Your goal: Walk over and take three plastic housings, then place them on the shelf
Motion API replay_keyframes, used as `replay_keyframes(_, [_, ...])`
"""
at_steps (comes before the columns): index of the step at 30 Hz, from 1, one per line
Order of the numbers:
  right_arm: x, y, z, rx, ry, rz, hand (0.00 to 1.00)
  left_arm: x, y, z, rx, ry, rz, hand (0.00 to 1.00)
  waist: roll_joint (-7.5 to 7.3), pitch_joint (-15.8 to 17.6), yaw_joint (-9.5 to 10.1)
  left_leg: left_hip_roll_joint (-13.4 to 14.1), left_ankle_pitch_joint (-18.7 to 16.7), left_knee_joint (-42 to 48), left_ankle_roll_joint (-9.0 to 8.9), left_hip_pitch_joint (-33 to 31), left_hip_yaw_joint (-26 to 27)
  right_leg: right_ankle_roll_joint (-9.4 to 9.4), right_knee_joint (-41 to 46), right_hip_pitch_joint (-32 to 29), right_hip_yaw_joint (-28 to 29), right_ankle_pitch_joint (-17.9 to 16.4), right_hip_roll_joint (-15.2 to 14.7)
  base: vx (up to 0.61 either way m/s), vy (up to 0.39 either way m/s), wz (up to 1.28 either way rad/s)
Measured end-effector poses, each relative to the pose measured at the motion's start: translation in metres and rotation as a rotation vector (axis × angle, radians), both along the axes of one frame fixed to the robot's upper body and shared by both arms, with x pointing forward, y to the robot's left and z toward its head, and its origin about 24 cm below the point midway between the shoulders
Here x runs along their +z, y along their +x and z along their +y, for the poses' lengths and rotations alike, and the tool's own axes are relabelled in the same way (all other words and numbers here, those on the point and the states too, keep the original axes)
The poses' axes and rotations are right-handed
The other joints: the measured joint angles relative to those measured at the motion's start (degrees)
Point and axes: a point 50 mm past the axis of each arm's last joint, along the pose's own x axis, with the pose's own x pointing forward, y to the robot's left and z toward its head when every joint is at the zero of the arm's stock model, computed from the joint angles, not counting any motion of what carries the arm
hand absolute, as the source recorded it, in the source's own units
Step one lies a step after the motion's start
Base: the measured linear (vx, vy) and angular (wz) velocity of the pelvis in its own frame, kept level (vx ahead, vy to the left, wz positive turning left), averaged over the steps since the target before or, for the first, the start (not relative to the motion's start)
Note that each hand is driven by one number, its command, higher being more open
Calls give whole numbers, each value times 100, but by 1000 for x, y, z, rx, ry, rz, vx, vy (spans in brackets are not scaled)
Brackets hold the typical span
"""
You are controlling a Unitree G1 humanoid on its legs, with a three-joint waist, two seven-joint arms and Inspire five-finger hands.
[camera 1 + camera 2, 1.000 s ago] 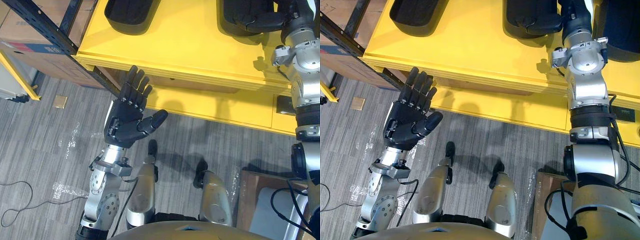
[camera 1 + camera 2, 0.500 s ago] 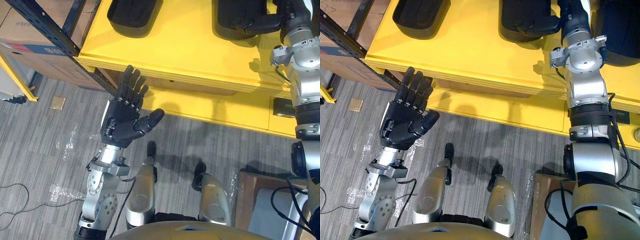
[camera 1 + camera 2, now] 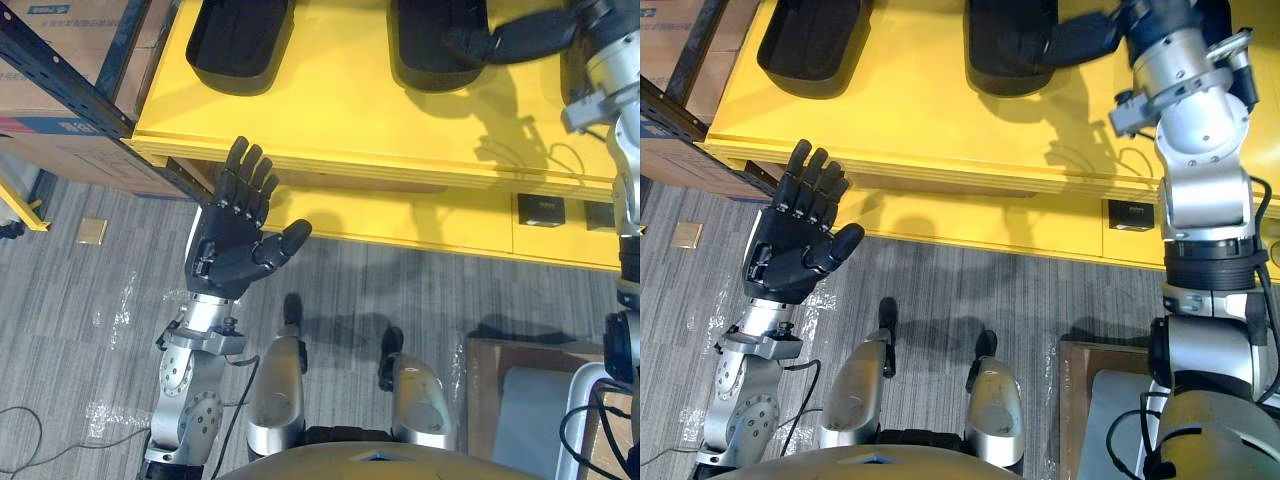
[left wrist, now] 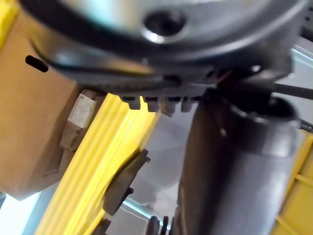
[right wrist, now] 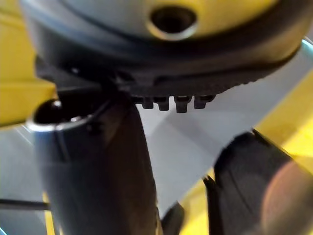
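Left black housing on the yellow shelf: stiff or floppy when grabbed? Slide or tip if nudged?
Probably stiff: the left black housing keeps a clean moulded rim, no sag. Likely light for its size: it looks like a hollow open shell. It lies flat on the smooth yellow shelf, so a nudge should slide it rather than tip it.

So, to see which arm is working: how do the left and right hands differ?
The left hand is open, palm up, touching nothing, over the floor before the yellow shelf. The right hand reaches across that shelf to a black housing. Both hands are dark.
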Motion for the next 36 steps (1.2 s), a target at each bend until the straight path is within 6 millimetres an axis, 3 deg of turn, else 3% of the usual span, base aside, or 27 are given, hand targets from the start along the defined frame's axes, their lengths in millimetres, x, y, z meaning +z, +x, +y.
replay_keyframes(5, [-38, 11, -4, -38, -147, 260, 100, -2, -1, 1, 0, 11, 8, 100, -89, -12, 29, -7, -7, 5, 25, 3, 5, 10, -127, 78, -18, 76, 7, 21, 0, 1])
replay_keyframes(9, [-47, 16, -13, -73, -150, 328, 100, -2, -2, 3, -6, 31, 14, 100, -150, -38, 43, -12, -38, 6, 33, 102, 4, 34, -271, 257, -37, 110, 13, 0, 0, 0])
replay_keyframes(13, [-55, 19, -23, -96, -138, 384, 100, -4, -2, 3, -18, 41, 21, 100, -321, -172, 73, -11, -107, 28, 7, 91, 10, 37, -313, 267, -39, 112, 18, 0, 0, 0])
replay_keyframes(24, [-55, 19, -46, -135, -191, 431, 100, -6, -2, 4, -32, 59, 19, 100, -349, -216, 171, -27, -153, 124, 45, 64, -5, 66, -462, 376, -85, 182, 20, 0, 2, 1])
replay_keyframes(36, [-65, 14, -31, -9, -296, 508, 100, -9, -2, 2, -70, 70, 40, 100, -353, -451, 222, -6, -323, 372, 41, 15, 12, 69, -505, 438, -55, 184, 36, 0, 0, 0])
